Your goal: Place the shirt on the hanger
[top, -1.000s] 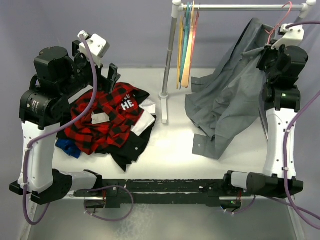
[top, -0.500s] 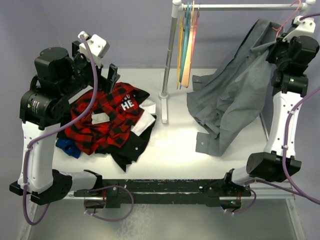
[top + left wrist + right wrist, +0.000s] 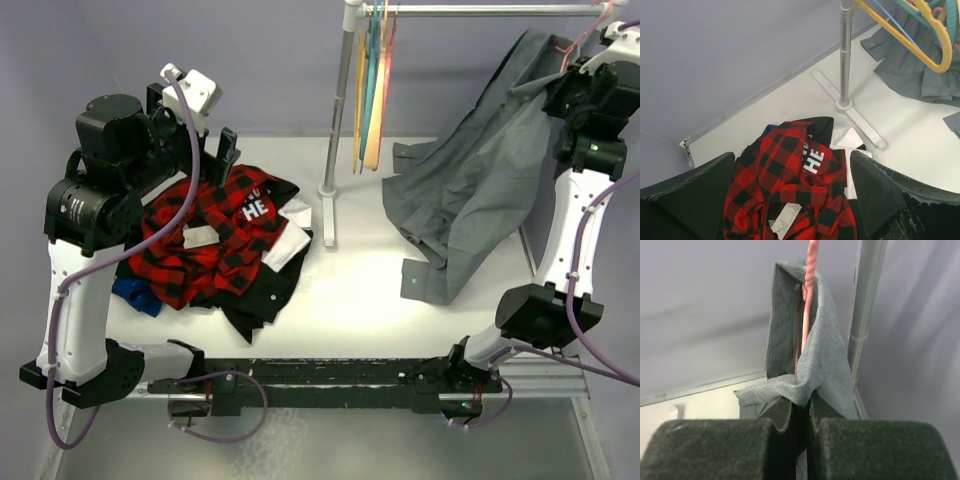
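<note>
Grey shirt [image 3: 470, 190] drapes near yellow and teal hangers [image 3: 372, 90] on the rail [image 3: 480, 11].

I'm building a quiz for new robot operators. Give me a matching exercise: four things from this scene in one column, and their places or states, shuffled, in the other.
1. grey collared shirt
2. red-and-black plaid shirt
3. yellow plastic hanger
4. left gripper

A. open, holding nothing
B. hangs on the metal rail
C. pinched in the right gripper together with the thin pink wire hanger
D. heaped wholly on the white table

Pairs: 1-C, 2-D, 3-B, 4-A.
</note>
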You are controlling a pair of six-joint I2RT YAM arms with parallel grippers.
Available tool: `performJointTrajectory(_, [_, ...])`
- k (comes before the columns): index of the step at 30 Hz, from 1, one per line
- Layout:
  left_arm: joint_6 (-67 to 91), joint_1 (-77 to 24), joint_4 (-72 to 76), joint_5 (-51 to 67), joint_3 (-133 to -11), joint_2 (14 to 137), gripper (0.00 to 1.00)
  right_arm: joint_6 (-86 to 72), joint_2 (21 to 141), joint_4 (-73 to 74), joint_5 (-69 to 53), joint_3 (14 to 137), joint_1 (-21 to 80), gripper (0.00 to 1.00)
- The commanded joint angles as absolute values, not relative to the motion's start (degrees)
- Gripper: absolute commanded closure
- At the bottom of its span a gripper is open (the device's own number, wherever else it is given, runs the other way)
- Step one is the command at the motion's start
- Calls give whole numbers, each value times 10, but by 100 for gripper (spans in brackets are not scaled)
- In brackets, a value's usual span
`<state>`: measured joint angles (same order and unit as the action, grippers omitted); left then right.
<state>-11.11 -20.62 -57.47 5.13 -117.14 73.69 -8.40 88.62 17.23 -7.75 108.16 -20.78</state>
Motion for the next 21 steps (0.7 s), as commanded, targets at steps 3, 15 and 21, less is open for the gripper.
performJointTrajectory(3, [-109,-196,-545,51,-1168,736,0,-98,881,119,-110,1152,-210,100])
performJointTrajectory(15, [-106,-194,-544,51,-1174,746,0,-104,967,122,-125,1202,-212,100])
performJointTrajectory(21, [-102,-194,-545,46,-1178,751,0,-104,977,115,-122,1189,-221,100])
